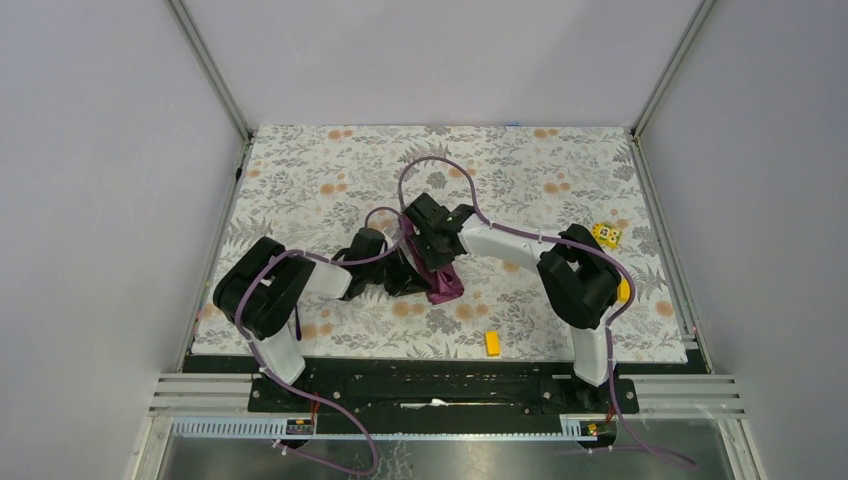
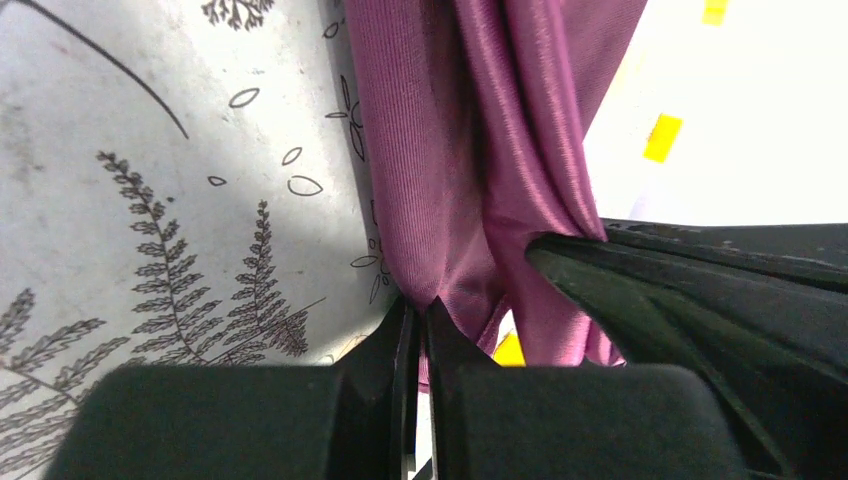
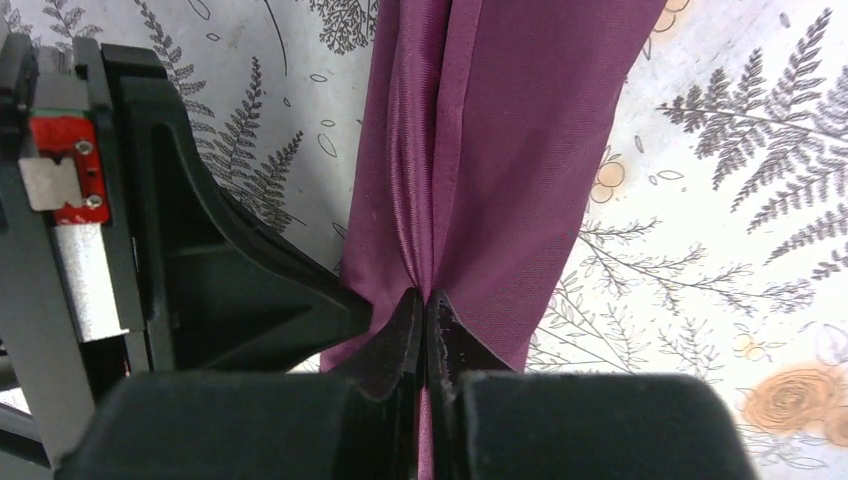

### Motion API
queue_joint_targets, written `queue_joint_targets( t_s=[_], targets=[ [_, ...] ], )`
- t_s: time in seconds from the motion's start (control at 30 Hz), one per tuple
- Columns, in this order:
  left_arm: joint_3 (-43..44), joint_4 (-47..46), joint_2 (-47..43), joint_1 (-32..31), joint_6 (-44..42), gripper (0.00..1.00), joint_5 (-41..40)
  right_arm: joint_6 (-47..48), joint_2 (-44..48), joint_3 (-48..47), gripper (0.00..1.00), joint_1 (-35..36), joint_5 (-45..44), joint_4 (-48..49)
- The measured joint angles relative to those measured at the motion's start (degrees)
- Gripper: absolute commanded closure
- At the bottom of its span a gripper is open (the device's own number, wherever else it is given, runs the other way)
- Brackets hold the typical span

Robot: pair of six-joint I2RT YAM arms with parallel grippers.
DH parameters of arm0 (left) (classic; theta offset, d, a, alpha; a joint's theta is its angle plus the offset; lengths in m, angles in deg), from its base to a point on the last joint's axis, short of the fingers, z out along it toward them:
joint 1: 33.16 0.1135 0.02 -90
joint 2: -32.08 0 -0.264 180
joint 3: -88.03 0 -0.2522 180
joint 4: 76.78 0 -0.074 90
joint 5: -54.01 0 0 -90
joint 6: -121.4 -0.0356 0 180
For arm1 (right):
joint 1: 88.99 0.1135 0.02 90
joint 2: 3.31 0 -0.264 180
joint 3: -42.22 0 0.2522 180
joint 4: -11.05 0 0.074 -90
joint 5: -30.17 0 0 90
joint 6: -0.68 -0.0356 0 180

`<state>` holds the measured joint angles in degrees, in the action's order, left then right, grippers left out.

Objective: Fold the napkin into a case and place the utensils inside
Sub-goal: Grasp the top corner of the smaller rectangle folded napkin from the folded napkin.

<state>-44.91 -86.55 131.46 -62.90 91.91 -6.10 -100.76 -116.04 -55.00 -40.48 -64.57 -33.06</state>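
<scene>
Left gripper (image 2: 418, 318) and right gripper (image 3: 426, 312) are both pressed together on the napkin (image 3: 500, 150), pinching separate folds just beside each other near the middle of the bench (image 1: 330, 170). From both sets of fingertips the cloth runs straight away as one long, narrow drape, so neither arm is nearer. It is plum-purple with a slight sheen, bunched into lengthwise folds, not yet flat.
</scene>
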Motion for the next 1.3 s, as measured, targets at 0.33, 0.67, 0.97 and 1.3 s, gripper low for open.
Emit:
queue_joint_targets(
  t_s=[0.33, 0.67, 0.97, 1.3],
  targets=[
    [0.0, -0.4, 0.1, -0.6, 0.8, 1.00, -0.6, -9.0, -0.7, 2.5, 1.00, 0.1, 1.3, 4.2],
    [0.0, -0.6, 0.0, -0.9, 0.9, 0.99, -1.2, -14.9, -0.7, 7.1, 0.99, -0.2, 2.8, 10.5],
    [-1.1, 0.7, -2.4, -1.0, -0.2, 0.73, -3.5, -19.2, 1.4, 15.8, 0.98, -4.1, 11.0, 24.7],
    [-1.1, 21.2, -18.6, 6.6, -8.7, 0.71, -5.5, -20.3, 0.1, 17.3, 0.97, -5.8, 15.4, 32.3]
  ],
)
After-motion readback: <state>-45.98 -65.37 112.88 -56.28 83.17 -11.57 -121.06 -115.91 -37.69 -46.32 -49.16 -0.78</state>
